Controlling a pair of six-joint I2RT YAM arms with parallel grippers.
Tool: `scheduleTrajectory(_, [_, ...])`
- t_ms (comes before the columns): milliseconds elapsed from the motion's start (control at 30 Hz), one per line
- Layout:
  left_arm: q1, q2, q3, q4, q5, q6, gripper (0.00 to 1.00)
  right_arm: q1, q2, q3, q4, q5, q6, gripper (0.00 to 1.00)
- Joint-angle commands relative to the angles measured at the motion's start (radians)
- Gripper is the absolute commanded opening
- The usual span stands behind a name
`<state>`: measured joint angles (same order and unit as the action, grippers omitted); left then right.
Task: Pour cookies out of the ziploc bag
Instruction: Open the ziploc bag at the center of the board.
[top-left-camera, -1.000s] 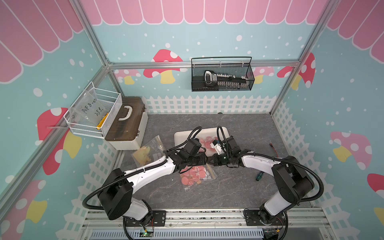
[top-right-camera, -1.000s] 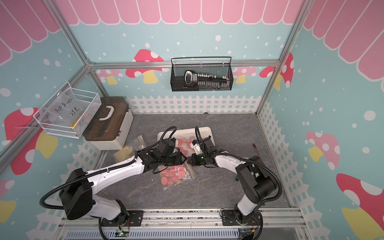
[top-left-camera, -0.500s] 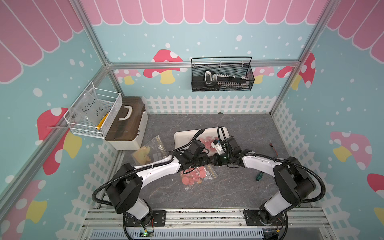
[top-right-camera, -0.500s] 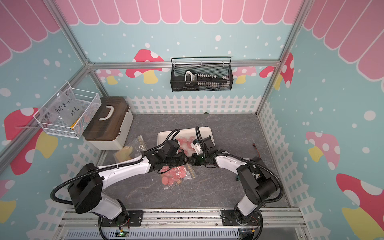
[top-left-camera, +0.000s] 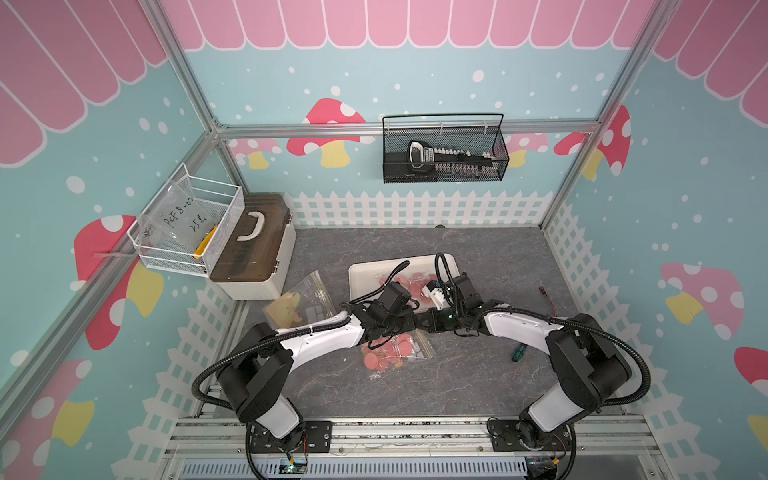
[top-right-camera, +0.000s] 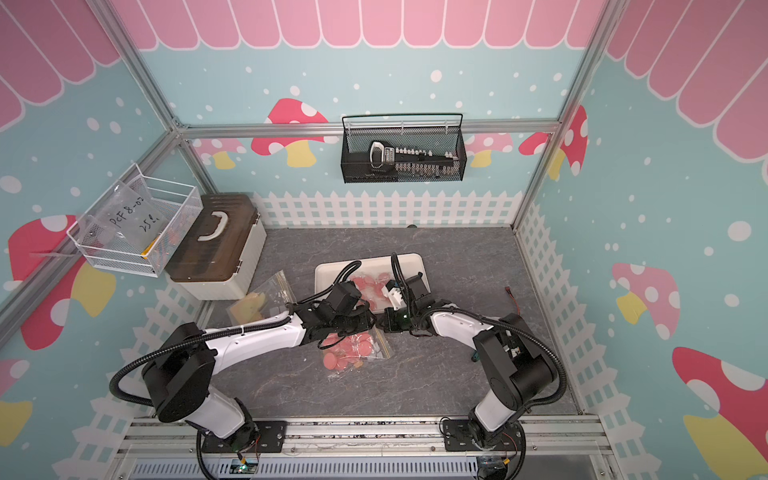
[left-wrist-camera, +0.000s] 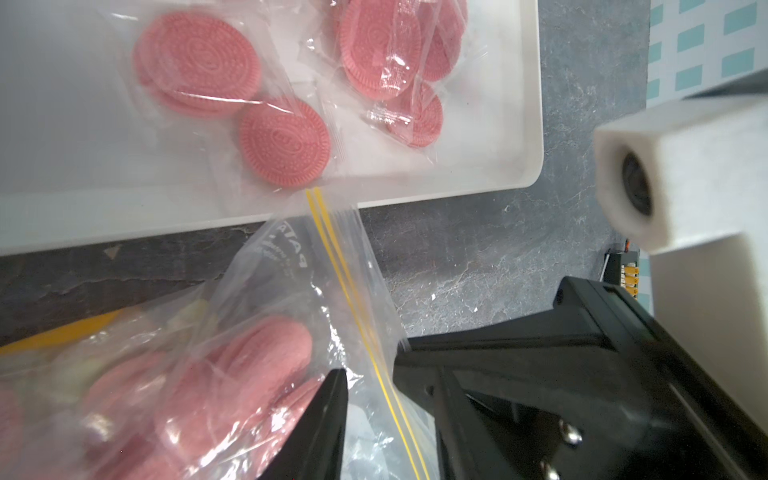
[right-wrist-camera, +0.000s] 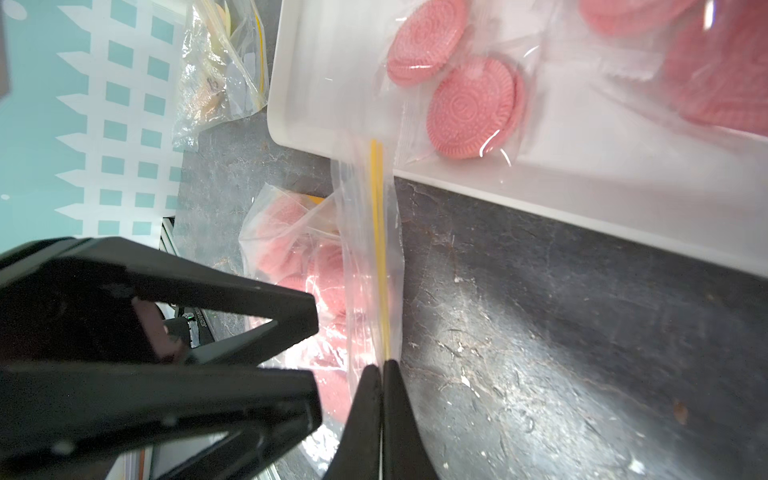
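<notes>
toolbox (top-left-camera: 253, 249): brown lid, white handle, table's (top-left-camera: 478, 257) far left corner | wire basket (top-left-camera: 166, 259): white, left wall, just beside toolbox, holds handwritten clear pouch (top-left-camera: 183, 216) | mesh basket (top-left-camera: 415, 178): black, back wall, tool inside | yellow-filled bag (top-left-camera: 299, 301): near toolbox | screwdriver (top-left-camera: 518, 353): green, lying on table's right

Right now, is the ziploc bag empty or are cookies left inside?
Not empty: pink cookies show through the ziploc bag on the table; others lie in the white tray.
</notes>
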<state>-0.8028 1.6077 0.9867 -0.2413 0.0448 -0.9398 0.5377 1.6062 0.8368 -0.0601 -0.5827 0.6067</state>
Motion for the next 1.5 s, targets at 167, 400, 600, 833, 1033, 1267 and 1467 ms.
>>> scheduleTrajectory(167, [0.002, 0.036, -0.014, 0.026, -0.039, -0.036, 0.37, 0.005, -0.027, -0.005, -0.011, 0.007, -0.013, 0.00])
scheduleTrajectory(400, [0.005, 0.053, -0.011, 0.034, -0.037, -0.037, 0.35, 0.010, -0.029, -0.007, -0.013, 0.005, -0.016, 0.00])
scheduleTrajectory(600, [0.007, 0.065, -0.011, 0.037, -0.038, -0.042, 0.34, 0.011, -0.029, -0.005, -0.019, 0.009, -0.021, 0.00])
scheduleTrajectory(833, [0.009, 0.078, -0.010, 0.041, -0.043, -0.042, 0.31, 0.011, -0.031, -0.003, -0.019, 0.007, -0.025, 0.00])
scheduleTrajectory(1033, [0.008, 0.088, -0.002, 0.044, -0.042, -0.040, 0.25, 0.014, -0.031, -0.001, -0.026, 0.008, -0.030, 0.00])
scheduleTrajectory(1267, [0.010, 0.085, -0.011, 0.044, -0.051, -0.044, 0.23, 0.014, -0.031, 0.001, -0.027, 0.008, -0.031, 0.00])
scheduleTrajectory(1467, [0.011, 0.086, -0.009, 0.056, -0.070, -0.047, 0.20, 0.017, -0.022, 0.004, -0.026, 0.001, -0.035, 0.00])
